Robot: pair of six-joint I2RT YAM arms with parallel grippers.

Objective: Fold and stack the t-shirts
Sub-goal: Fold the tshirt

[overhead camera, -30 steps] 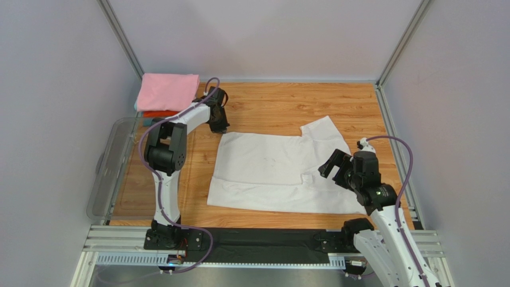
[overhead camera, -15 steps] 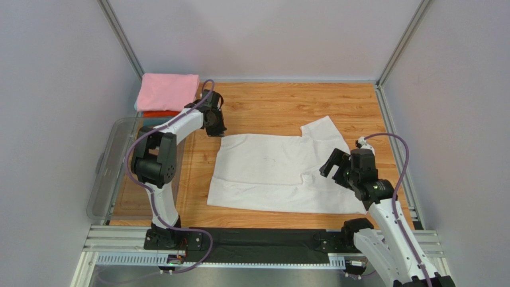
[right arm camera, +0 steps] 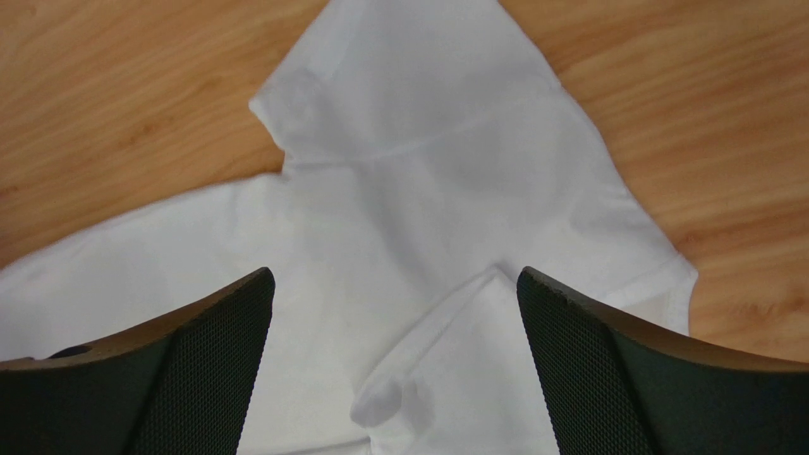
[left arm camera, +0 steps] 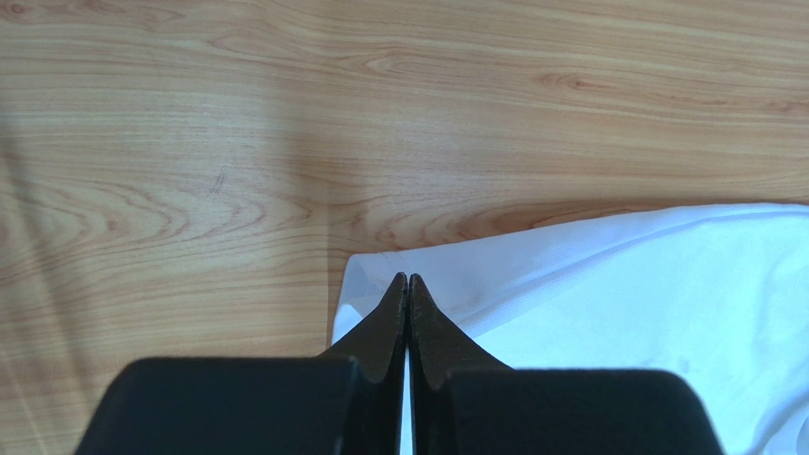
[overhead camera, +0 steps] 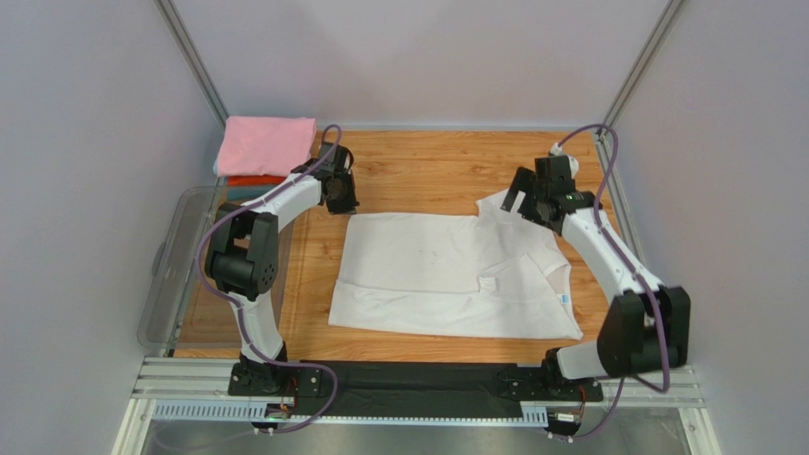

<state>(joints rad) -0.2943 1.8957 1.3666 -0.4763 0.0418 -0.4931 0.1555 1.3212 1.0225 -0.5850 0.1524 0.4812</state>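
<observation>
A plain white t-shirt (overhead camera: 446, 275) lies on the wooden table, its near side folded in over the body, with a light-blue neck label (overhead camera: 564, 298) at its right. My left gripper (overhead camera: 342, 201) is shut, and its tips (left arm camera: 407, 281) sit over the shirt's far left corner (left arm camera: 608, 275). My right gripper (overhead camera: 525, 201) is open and empty above the shirt's far right sleeve (right arm camera: 418, 123); its fingers (right arm camera: 218, 332) straddle a small fold in the cloth. A folded pink t-shirt (overhead camera: 266, 144) tops a stack at the far left, with an orange-red one (overhead camera: 252, 179) under it.
A clear plastic bin (overhead camera: 176, 265) lies along the table's left edge. Grey walls and metal frame posts close in the table (overhead camera: 427, 161) on three sides. Bare wood shows behind the shirt and at its left.
My right arm swung from the near right edge out to the far right sleeve, uncovering the shirt's collar and label. My left gripper shifted slightly toward the shirt's corner.
</observation>
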